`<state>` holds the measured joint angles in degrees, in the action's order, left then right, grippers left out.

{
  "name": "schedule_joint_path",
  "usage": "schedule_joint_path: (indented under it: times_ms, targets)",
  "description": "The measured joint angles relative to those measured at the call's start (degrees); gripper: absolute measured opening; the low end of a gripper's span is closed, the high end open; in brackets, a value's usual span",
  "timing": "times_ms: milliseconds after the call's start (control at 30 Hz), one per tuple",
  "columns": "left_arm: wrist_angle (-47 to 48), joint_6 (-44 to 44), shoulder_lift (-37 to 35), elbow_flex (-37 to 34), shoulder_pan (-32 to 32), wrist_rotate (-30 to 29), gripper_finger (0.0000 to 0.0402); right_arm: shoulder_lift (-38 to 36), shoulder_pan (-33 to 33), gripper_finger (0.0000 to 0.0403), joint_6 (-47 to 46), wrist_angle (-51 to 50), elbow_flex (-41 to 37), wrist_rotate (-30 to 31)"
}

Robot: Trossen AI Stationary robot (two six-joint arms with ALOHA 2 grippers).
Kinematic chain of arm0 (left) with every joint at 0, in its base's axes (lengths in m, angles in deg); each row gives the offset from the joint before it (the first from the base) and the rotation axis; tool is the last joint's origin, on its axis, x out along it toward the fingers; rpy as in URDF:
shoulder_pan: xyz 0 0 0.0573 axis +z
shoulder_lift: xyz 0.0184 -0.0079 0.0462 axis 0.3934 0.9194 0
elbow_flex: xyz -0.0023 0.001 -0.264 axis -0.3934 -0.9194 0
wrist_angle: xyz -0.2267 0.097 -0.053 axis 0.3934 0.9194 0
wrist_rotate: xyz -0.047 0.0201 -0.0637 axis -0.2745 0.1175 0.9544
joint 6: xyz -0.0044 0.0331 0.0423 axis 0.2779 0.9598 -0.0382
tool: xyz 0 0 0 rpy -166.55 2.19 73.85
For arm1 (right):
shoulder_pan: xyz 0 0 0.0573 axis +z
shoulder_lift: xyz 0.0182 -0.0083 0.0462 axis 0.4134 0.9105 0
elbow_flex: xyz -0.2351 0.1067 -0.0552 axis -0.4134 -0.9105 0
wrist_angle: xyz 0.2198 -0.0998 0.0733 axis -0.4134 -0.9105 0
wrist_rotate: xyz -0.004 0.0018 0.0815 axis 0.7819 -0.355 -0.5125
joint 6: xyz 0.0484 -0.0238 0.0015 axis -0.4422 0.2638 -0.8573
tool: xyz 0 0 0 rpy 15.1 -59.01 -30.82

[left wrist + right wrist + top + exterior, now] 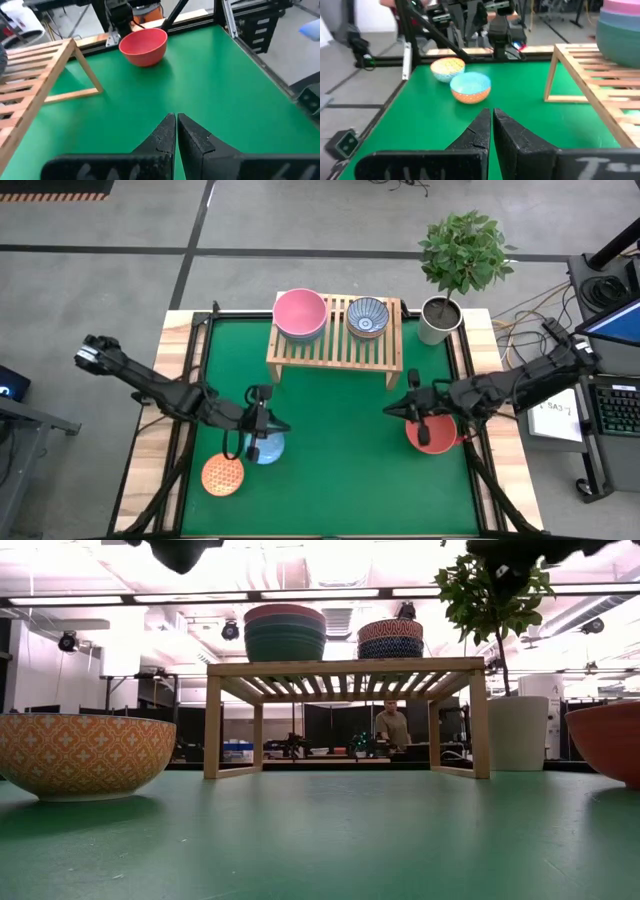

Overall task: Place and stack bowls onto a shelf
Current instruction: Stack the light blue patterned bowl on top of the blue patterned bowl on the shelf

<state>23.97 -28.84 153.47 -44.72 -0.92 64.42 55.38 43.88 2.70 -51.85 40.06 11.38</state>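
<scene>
The light-wood shelf (pixel 333 345) stands at the table's far middle. On its left end sits a stack with the pink bowl (pixel 300 313) on top, slate blue and dark green under it (pixel 620 35). Beside it is a smaller patterned stack (pixel 367 317). The red bowl (pixel 432 434) rests on the mat at the right, under my right arm. The light blue bowl (pixel 266 448) and the orange patterned bowl (pixel 223 475) rest at the near left. My left gripper (pixel 277 424) hangs shut above the light blue bowl. My right gripper (pixel 392 410) hangs shut left of the red bowl. Both hold nothing.
A white plant pot (pixel 438 320) with a leafy tree stands right of the shelf at the far right corner. Green mat (pixel 340 470) lies bare between the two grippers and under the shelf. A person (pixel 393 725) shows far behind the table in the low view.
</scene>
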Motion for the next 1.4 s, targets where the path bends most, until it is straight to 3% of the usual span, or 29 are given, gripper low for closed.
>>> schedule_joint_path:
  times_ms: [200,533,767,1033,1400]
  targets:
    - [-0.74,0.48,-0.14,-2.85,0.01,-4.63,0.0000,8.49,0.00,0.0009,-6.91,-10.10,10.09,0.41]
    - [6.65,-5.70,-0.20,-3.29,0.01,-4.86,0.0000,21.30,-0.80,0.0009,-23.52,-29.95,25.59,0.37]
    - [7.86,-5.98,-0.27,-3.01,0.03,-4.86,0.0000,30.52,-2.13,0.0009,-28.37,-41.37,35.70,-0.76]
    - [8.86,-7.33,-0.27,-3.05,0.03,-4.96,0.0000,38.59,-2.75,0.0009,-36.03,-51.74,44.51,-9.00]
    - [8.44,-6.91,-0.27,-3.05,0.03,-5.44,0.0000,44.30,-2.75,0.0009,-49.33,-54.36,45.90,-22.68]
